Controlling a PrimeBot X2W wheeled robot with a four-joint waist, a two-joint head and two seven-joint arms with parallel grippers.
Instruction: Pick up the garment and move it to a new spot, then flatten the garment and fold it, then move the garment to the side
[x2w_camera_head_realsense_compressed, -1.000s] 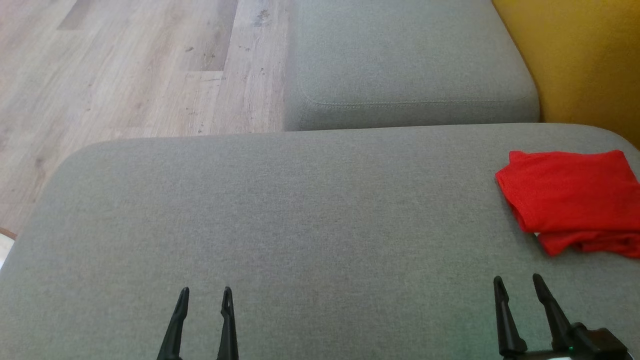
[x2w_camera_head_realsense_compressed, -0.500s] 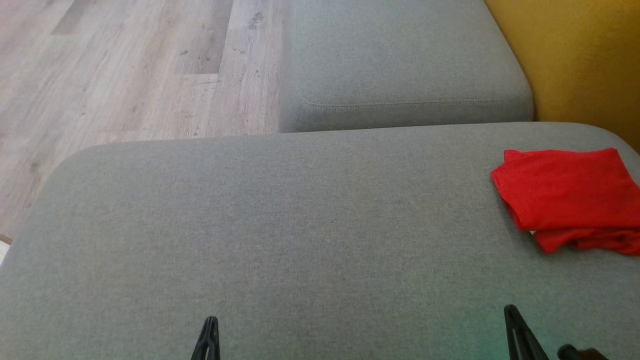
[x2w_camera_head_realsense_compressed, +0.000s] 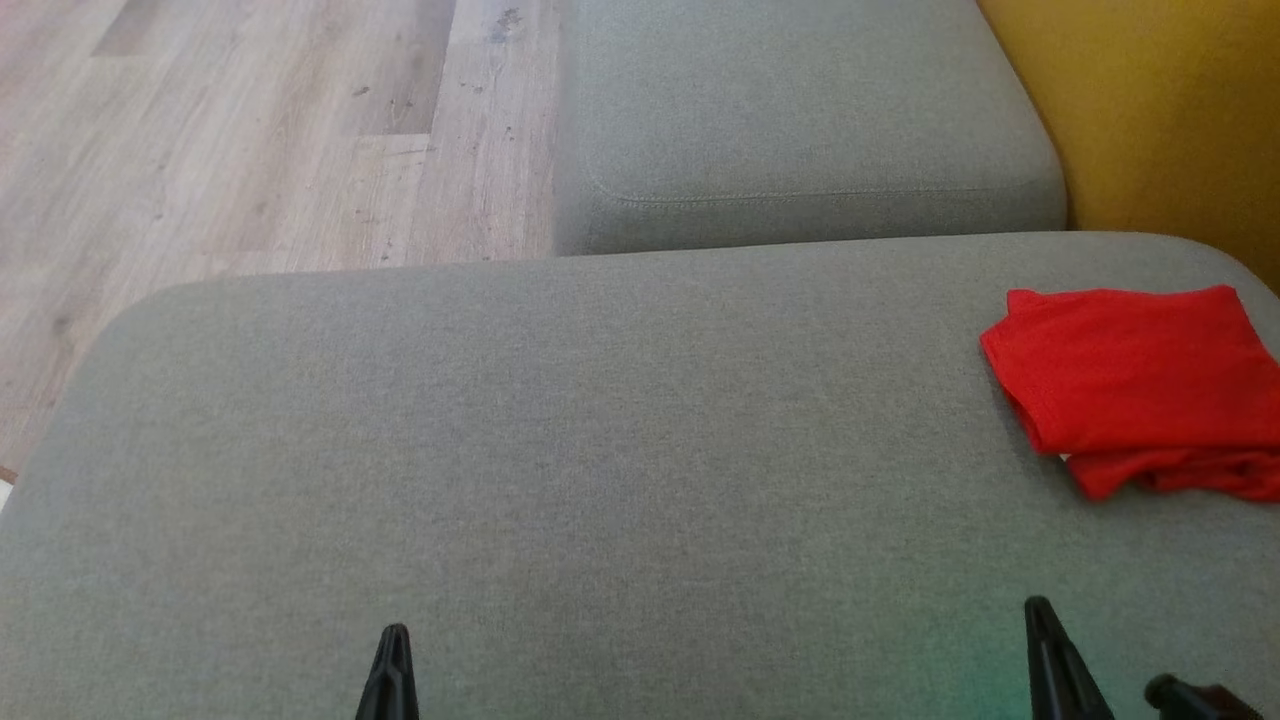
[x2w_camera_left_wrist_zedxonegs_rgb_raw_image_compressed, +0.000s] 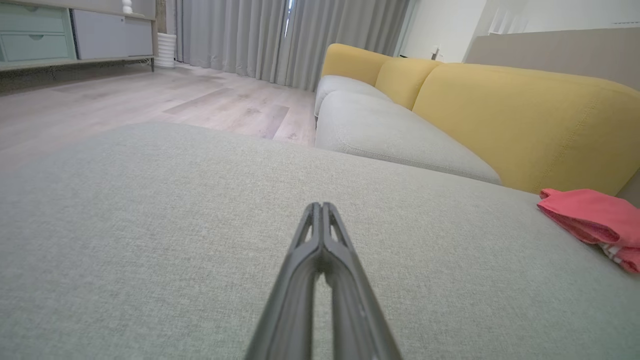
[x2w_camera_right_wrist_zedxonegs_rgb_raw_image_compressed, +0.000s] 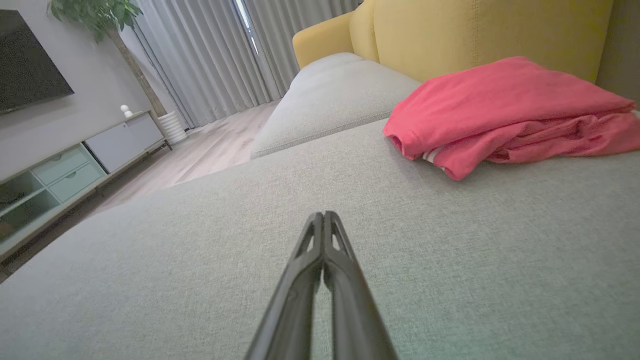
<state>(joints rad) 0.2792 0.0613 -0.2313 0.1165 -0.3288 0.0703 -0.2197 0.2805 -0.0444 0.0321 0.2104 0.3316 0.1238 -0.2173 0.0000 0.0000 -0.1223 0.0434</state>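
The red folded cloth garment (x2w_camera_head_realsense_compressed: 1135, 385) lay in a pile at the far right side of the big grey fabric seat cushion (x2w_camera_head_realsense_compressed: 600, 450), close to the yellow sofa back (x2w_camera_head_realsense_compressed: 1170, 110); a bit of white peeked out from its lower fold; nothing touched it; the right gripper (x2w_camera_head_realsense_compressed: 1040, 608) was near it but apart, its two dark fingers pressed tight together and empty; the left gripper (x2w_camera_head_realsense_compressed: 394, 640) was well away to the left, pinched closed and empty too; a second grey cushion (x2w_camera_head_realsense_compressed: 800, 110) and the pale wood floor (x2w_camera_head_realsense_compressed: 250, 130) lay beyond.
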